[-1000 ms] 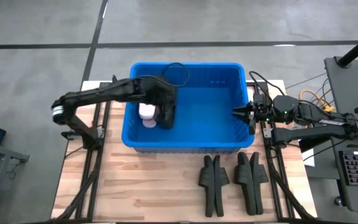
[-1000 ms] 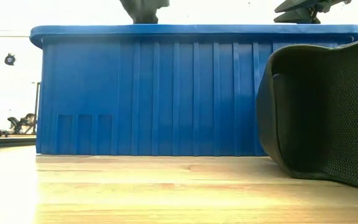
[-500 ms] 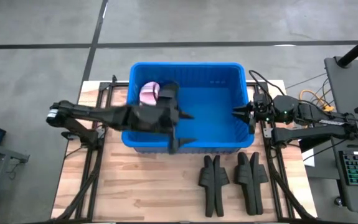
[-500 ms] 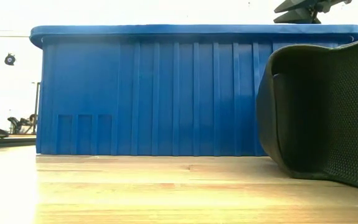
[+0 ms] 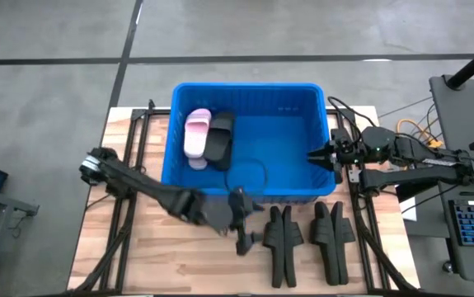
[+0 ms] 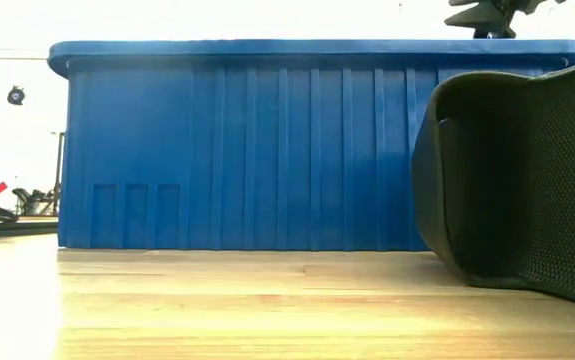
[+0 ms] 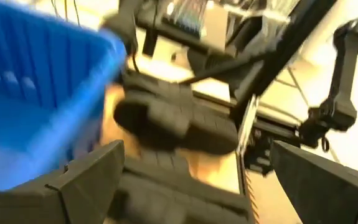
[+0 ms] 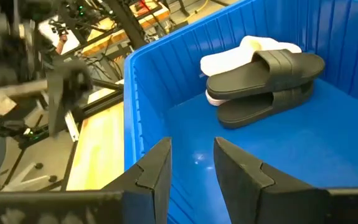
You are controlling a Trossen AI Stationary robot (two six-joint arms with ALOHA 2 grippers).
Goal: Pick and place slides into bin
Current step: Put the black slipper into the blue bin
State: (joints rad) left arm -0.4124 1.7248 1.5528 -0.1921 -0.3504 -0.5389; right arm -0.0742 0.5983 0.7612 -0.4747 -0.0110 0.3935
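The left gripper (image 5: 241, 224) has swung out of the large bright blue ribbed plastic bin (image 5: 315, 191) to the wooden bench (image 5: 179, 264) just in front of it, jaws spread and empty, beside the black rubbery slides (image 5: 282, 239) waiting there. A pale pink pair (image 5: 196, 136) and a black pair of slides now lie inside the bin, so another pick likely follows. The right gripper (image 5: 312, 154) hovers at the bin's right rim, jaws slightly parted, holding nothing.

So the bin (image 5: 302, 140) sits toward the back of the table (image 5: 154, 264). Inside it, at the left end, two pairs of slides (image 5: 206, 138) lie side by side (one leaning partly on the other). In front of the bin, toward the right, two more pairs (image 5: 307, 238) lie on the table.
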